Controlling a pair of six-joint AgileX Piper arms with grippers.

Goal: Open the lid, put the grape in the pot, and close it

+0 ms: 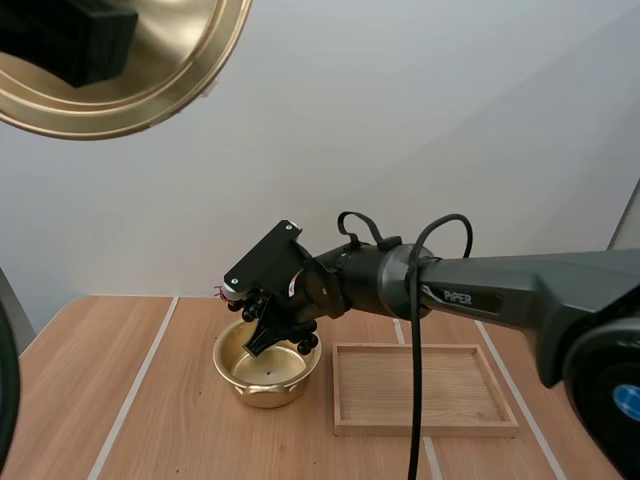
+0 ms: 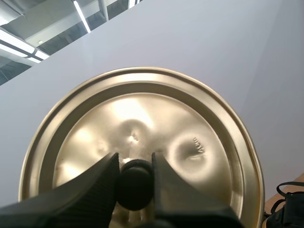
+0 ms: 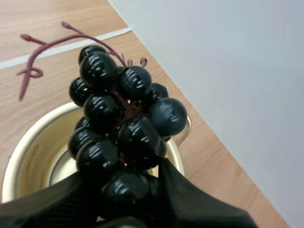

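So, stage: I judge the job about half done. Opening is finished, loading is under way, closing is left.
Lid: the gold lid (image 2: 142, 118) is off the pot (image 1: 262, 388) and hangs high in the air, well apart from it.
Left tool: my left tool (image 2: 135, 164) is clamped on the lid's black knob (image 2: 135, 186), one finger against each side of it.
Right tool: my right tool (image 3: 128, 199) is opening around the lower berries of the grapes (image 3: 123, 123); the bunch fills the gap between the fingers.
Grapes: the dark bunch sits over the pot's open mouth, near the rim. I take it as not yet inside.
Pot: uncovered, on the bench (image 1: 100, 390), just beside the wooden tray (image 1: 425, 427). What I can see of its inside is bare metal.
Left to do: let the grapes go into the pot, pull the right arm clear, then bring the lid down and seat it.
Caution: the right arm lies across the pot, so I reckon the lid has no clear path until it moves off.
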